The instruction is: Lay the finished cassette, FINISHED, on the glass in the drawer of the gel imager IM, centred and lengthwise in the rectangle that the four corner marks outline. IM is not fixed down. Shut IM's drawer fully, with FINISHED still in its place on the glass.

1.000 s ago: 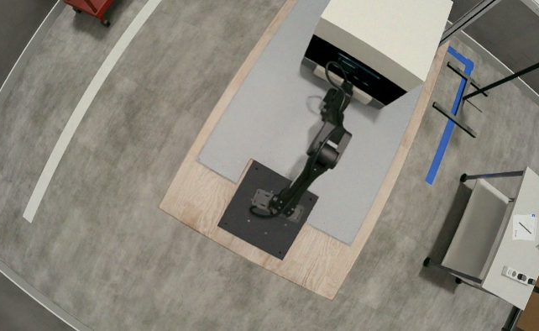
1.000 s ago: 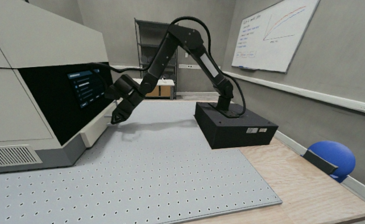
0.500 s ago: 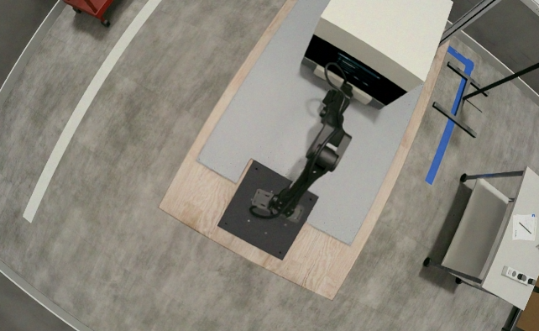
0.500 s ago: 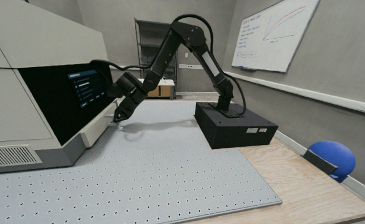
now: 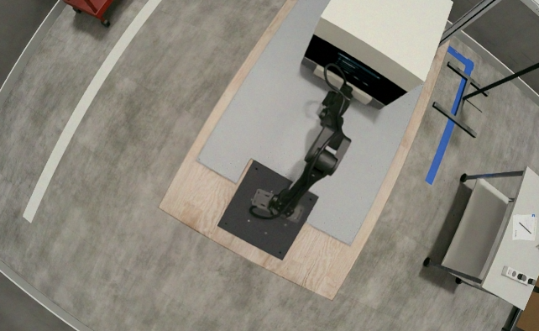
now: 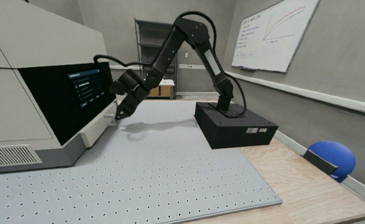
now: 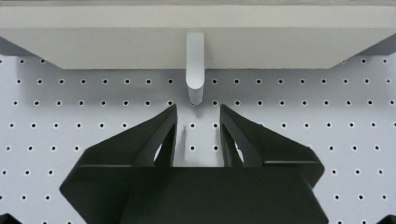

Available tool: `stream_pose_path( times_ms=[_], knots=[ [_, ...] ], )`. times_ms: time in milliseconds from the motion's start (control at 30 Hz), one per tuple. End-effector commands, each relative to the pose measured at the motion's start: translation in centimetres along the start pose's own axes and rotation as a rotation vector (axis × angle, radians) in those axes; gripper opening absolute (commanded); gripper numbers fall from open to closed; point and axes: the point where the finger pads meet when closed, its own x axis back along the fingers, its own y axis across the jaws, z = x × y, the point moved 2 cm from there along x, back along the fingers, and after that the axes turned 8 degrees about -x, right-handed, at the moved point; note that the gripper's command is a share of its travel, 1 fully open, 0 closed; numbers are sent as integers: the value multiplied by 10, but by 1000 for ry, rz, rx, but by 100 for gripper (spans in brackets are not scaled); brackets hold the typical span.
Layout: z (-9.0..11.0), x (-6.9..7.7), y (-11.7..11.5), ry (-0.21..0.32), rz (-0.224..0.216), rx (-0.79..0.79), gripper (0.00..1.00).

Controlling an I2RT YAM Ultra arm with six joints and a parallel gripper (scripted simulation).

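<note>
The gel imager IM (image 5: 379, 34) (image 6: 86, 86) is a cream box with a black front panel and a lit screen, at the far end of the perforated plate. Its cream drawer front (image 6: 97, 129) lies against the imager's base, and no glass shows. A grey handle (image 7: 195, 67) sticks out of the drawer front (image 7: 200, 45). My gripper (image 7: 198, 111) is open, with its fingertips just short of the handle's tip and one on either side of its line. Nothing is between the fingers. The gripper also shows in the exterior view (image 6: 120, 115). The cassette FINISHED is not visible in any view.
The arm's black base box (image 6: 233, 125) stands on the wooden table at the middle of the plate's near end. A blue ball-shaped object (image 6: 334, 159) sits beyond the table's right edge. A white cart (image 5: 500, 235) stands on the floor away from the table.
</note>
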Motion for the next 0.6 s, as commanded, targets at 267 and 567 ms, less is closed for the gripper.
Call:
stream_pose_path(
  times_ms=[267, 567],
  knots=[
    [-6, 24, 4, -9, -6, 1, 35],
    [-6, 33, 5, -9, -6, 1, 35]
  ],
)
